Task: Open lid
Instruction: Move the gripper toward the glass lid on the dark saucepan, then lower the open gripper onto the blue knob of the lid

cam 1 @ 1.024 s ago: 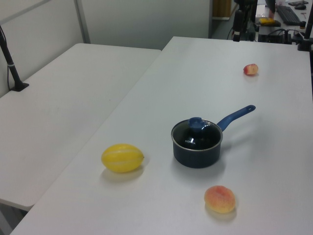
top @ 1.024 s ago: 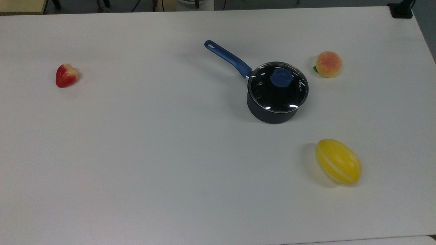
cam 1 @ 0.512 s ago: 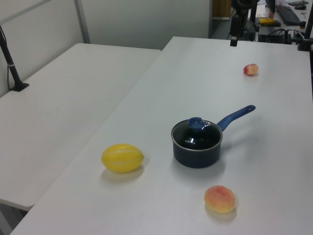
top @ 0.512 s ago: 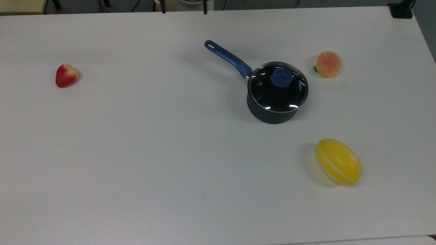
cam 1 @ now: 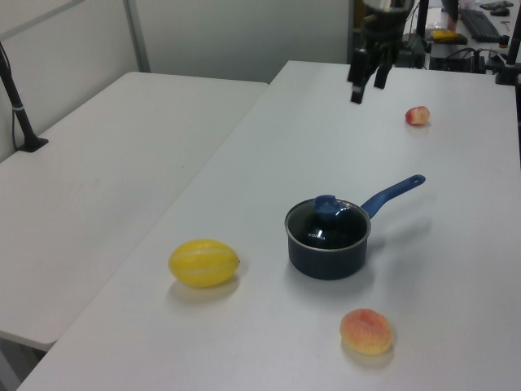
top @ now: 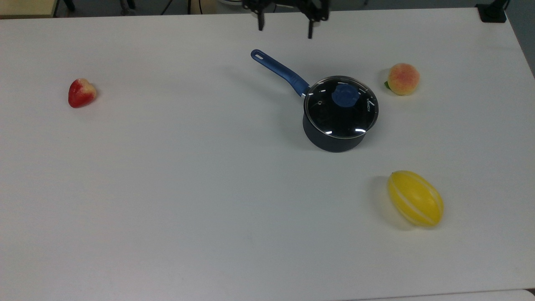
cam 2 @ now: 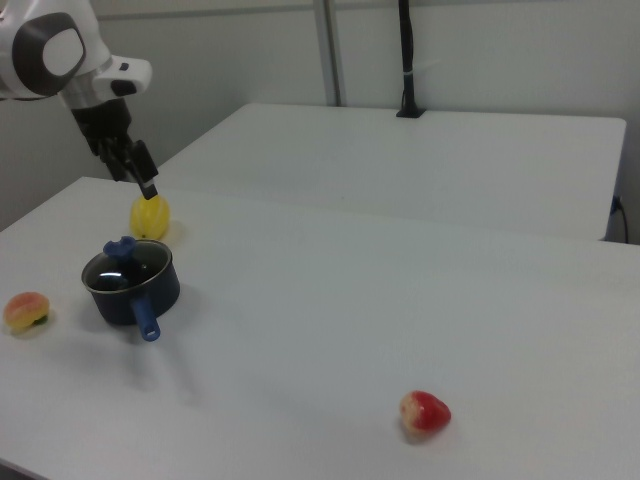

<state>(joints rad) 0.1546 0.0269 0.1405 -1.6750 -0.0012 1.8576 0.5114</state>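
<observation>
The claw [top: 285, 28] has come into the scene only now: half a second ago just its two tips showed at the far edge of the desk [top: 167, 188] in the top view, and now both fingers hang over the desk, well above it. The fingers are spread apart and nothing is between them, so the claw is released and empty. In the left view the claw [cam 1: 368, 81] is high above the far part of the desk, well apart from the pan.

The lid [top: 341, 107] has not moved. It lies flat and closed on the dark pan [top: 332, 141], and its blue knob [top: 345, 95] is in the centre. The pan handle [top: 279, 71] points toward the side where the claw comes from.

Farther out are a peach [top: 403, 78] near the pan, a yellow melon [top: 415, 198] and, well apart, a strawberry [top: 81, 92].

I judge that the approach has just begun. The lid is not yet touched, and the claw must next go over the knob and come down around it.
</observation>
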